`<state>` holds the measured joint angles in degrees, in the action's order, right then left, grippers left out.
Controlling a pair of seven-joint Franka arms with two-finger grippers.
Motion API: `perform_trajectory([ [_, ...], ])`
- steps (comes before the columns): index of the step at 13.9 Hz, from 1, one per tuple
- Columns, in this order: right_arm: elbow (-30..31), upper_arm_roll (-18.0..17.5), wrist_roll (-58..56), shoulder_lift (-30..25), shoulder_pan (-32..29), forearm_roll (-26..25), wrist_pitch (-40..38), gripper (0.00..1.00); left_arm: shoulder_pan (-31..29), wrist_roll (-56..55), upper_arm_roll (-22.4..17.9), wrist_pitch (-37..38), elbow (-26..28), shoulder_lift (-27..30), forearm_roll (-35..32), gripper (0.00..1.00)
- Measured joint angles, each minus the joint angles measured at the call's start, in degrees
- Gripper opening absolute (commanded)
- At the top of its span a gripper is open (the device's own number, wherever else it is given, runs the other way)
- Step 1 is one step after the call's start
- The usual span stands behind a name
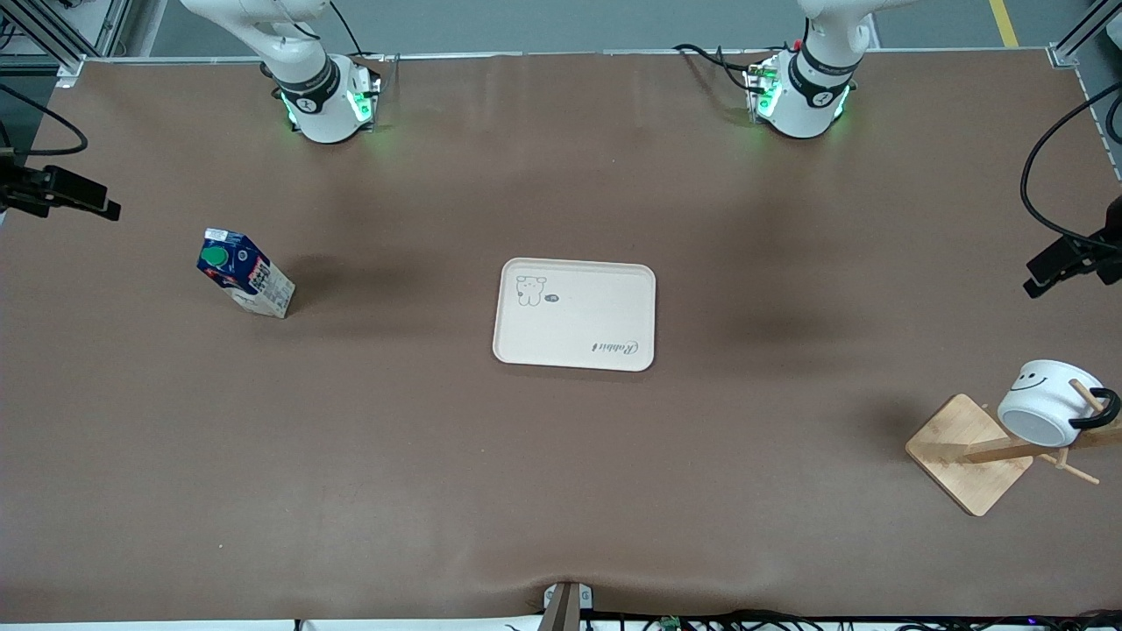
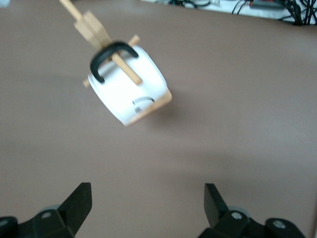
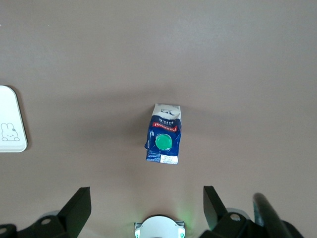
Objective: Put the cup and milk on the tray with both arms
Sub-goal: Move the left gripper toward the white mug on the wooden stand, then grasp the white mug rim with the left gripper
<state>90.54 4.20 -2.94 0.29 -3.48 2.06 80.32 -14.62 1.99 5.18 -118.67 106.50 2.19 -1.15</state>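
The milk [image 1: 244,282], a dark-blue carton with a green cap, stands upright toward the right arm's end of the table. The cream tray [image 1: 578,326] lies flat mid-table with nothing on it. The cup [image 1: 1047,403], white with a smiley, hangs by its black handle on a peg of a wooden rack [image 1: 964,451] toward the left arm's end. Both hands are at the edges of the front view. The left gripper [image 2: 147,198] hangs open in the air, apart from the cup [image 2: 130,91]. The right gripper [image 3: 147,201] is open high above the table, with the milk [image 3: 164,134] and a tray corner [image 3: 11,124] below.
The rack's square wooden base sits near the table's front corner at the left arm's end. The black grippers [image 1: 61,194] [image 1: 1074,254] reach in over both table ends. Cables run along the front edge [image 1: 745,620]. The right arm's green-lit base [image 3: 159,229] shows under its gripper.
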Motion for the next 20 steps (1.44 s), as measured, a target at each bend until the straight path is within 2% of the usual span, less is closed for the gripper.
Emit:
perform_trajectory([
  [2, -0.03, -0.01, 0.0, 0.59, 0.0, -0.04, 0.0, 1.0, -2.7, 6.98, -0.03, -8.95, 4.45, -0.13, 2.66, 1.0],
  [4, -0.16, -0.01, 0.0, 0.63, -0.01, -0.06, 0.0, 1.0, -4.52, 14.48, -0.03, -14.2, 7.5, -0.67, 6.94, 1.0],
  [9, -0.57, 0.01, 0.0, 0.63, -0.05, -0.16, 0.01, 1.0, -7.09, 32.94, -0.06, -20.9, 8.52, -6.03, 22.09, 1.0],
  [12, -0.6, 0.01, 0.0, 0.63, -0.06, -0.2, 0.02, 1.0, -7.1, 36.98, -0.04, -23.78, 8.26, -8.98, 23.59, 0.99],
  [20, -0.6, 0.04, 0.0, 0.84, -0.12, -0.25, 0.02, 1.0, -7.12, 38.29, 0.25, -25.54, 4.63, -13.57, 26.55, 0.83],
])
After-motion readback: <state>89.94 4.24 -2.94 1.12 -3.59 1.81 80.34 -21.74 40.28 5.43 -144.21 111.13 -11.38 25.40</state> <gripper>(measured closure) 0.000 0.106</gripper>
